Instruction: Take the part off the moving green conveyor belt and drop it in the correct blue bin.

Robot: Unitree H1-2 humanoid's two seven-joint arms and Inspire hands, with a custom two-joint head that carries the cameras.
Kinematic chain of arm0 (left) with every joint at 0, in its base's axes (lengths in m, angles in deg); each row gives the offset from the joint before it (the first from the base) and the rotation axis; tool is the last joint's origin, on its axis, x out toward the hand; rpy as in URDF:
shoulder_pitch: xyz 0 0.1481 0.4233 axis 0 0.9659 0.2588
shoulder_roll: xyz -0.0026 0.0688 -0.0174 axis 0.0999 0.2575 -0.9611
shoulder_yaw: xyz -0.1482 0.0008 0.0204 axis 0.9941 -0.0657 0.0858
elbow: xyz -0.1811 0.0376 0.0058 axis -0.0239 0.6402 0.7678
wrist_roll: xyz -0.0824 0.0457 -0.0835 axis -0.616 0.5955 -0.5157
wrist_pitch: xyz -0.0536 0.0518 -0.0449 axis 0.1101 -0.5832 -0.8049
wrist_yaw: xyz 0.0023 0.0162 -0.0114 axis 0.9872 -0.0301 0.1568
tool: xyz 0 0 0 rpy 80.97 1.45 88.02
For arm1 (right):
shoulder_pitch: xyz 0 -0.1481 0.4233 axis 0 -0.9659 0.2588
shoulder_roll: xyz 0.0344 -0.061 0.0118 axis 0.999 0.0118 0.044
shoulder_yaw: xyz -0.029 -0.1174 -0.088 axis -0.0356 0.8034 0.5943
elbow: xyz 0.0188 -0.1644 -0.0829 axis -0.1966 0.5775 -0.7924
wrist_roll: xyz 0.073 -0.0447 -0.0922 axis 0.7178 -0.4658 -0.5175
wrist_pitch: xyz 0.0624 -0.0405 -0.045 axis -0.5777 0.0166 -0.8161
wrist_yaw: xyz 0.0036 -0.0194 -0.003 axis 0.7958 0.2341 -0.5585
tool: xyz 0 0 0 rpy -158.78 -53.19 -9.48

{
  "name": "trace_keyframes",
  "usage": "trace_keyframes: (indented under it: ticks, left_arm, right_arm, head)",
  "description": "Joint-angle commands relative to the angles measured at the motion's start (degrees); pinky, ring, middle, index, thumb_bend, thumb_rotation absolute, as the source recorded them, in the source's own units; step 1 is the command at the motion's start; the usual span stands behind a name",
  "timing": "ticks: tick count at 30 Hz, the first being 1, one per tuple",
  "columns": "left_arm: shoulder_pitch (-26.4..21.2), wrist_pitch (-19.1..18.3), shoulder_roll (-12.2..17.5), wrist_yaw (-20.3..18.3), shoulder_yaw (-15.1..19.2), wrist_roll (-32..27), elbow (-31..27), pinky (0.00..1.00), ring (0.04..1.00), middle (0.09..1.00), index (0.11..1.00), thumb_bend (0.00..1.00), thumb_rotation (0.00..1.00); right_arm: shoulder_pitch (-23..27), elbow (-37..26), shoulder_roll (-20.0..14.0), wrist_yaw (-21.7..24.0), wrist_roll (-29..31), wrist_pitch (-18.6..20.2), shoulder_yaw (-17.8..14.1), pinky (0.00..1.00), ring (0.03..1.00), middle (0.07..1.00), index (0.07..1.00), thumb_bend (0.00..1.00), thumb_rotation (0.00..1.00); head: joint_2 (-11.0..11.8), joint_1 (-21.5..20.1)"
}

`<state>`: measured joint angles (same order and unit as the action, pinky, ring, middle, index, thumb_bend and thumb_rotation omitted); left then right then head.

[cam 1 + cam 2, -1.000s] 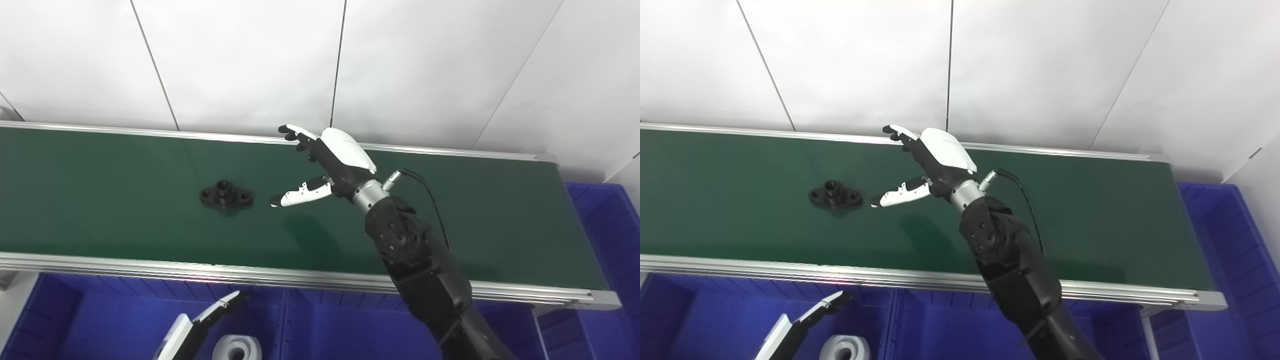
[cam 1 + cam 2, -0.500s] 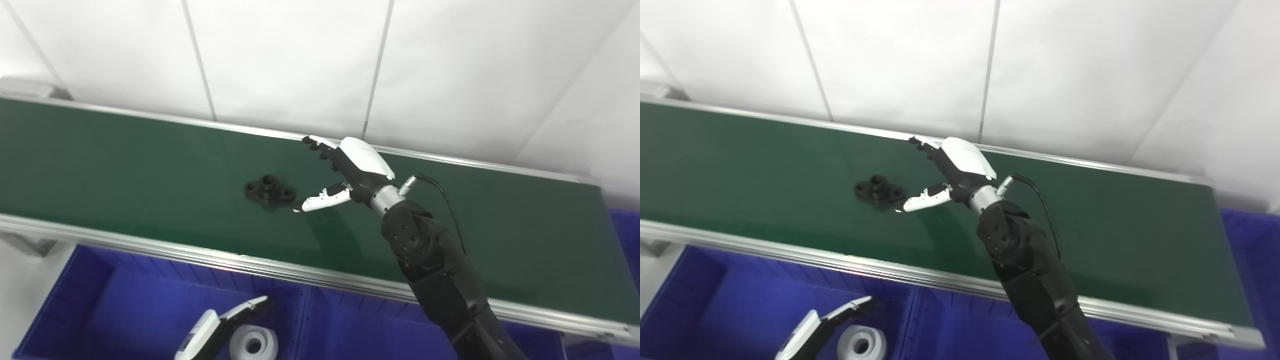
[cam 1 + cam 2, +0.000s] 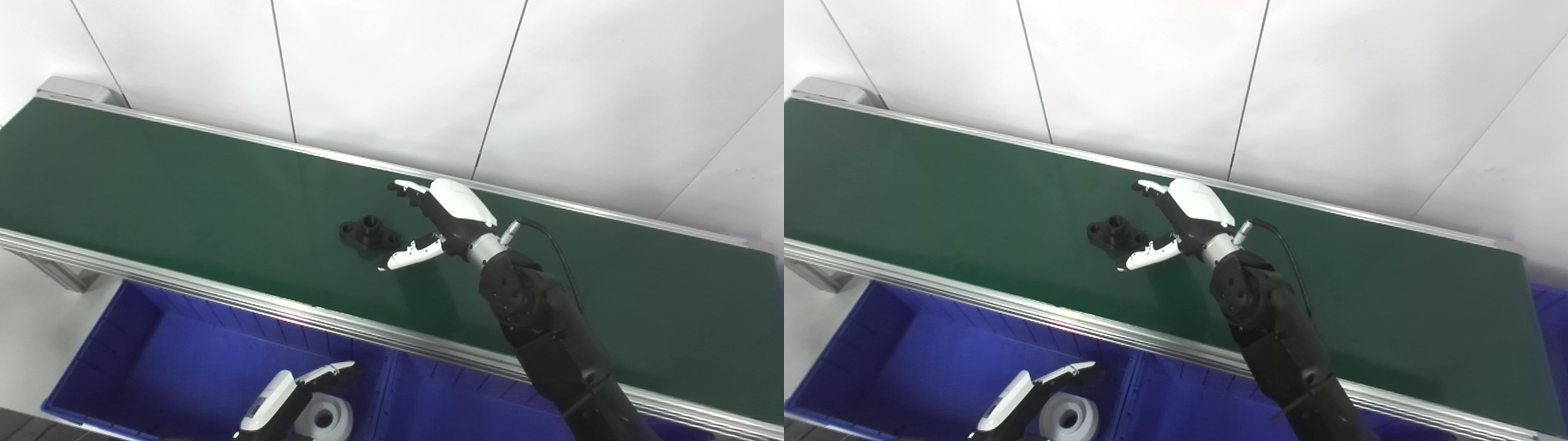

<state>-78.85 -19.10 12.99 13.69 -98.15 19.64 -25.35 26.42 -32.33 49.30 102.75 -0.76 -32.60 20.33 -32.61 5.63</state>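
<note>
A black flanged part with a raised centre hub lies flat on the green conveyor belt. My right hand hovers just to its right, open, thumb stretched out below and fingers spread above, with the part close to the thumb tip and nothing held. My left hand sits low over the left blue bin, fingers extended and apart, empty. A white ring-shaped part rests in that bin beside the left hand.
A second blue bin adjoins the first under the belt's near aluminium rail. White wall panels rise behind the belt. The belt's left end roller housing is in sight.
The camera has swung left and tilted, shifting the whole picture. The black part has come nearer to my right hand's thumb. The left hand keeps its pose over the bin.
</note>
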Motion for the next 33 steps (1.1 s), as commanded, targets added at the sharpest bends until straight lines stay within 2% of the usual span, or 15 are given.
trace_keyframes:
  ticks: [1,10,16,20,26,33]
  left_arm:
    - [-0.8,1.0,0.2,1.6,-0.1,0.6,-0.7,0.71,0.785,0.82,0.814,0.85,0.59]
    - [-0.9,1.0,0.3,2.0,-0.3,0.1,-0.2,0.69,0.772,0.81,0.812,0.86,0.6]
    - [-1.1,1.0,0.8,3.2,-0.9,0.4,-0.2,0.68,0.766,0.81,0.812,0.86,0.6]
    - [-1.2,1.0,1.4,3.4,-1.1,0.4,-0.7,0.68,0.766,0.813,0.817,0.86,0.6]
    - [-1.3,1.0,2.7,4.5,-1.4,0.4,-1.5,0.7,0.772,0.815,0.82,0.86,0.6]
    - [-1.3,1.0,3.4,5.6,-1.7,0.4,-2.4,0.72,0.791,0.83,0.832,0.86,0.59]
  right_arm:
    - [3.0,-0.1,1.2,-1.6,-0.8,-2.7,0.2,0.74,0.835,0.881,0.906,0.82,0.38]
    - [5.2,7.7,3.0,-5.1,-1.7,-3.6,1.0,0.75,0.832,0.871,0.898,0.83,0.37]
    - [7.4,11.6,2.8,-6.1,-2.5,-4.0,2.0,0.74,0.82,0.865,0.892,0.83,0.37]
    - [8.3,12.3,2.4,-5.0,-2.7,-2.7,2.1,0.74,0.832,0.878,0.898,0.82,0.36]
    - [8.8,15.0,2.7,-4.9,-3.6,-2.3,2.8,0.74,0.827,0.883,0.904,0.81,0.35]
    - [8.7,16.9,1.9,-4.8,-5.4,-3.3,5.2,0.71,0.795,0.855,0.883,0.82,0.35]
  head:
    - [0.0,-0.3]
    - [0.3,-4.3]
    - [-0.2,-6.4]
    - [-0.9,-9.1]
    - [-3.1,-16.9]
    - [-5.0,-21.2]
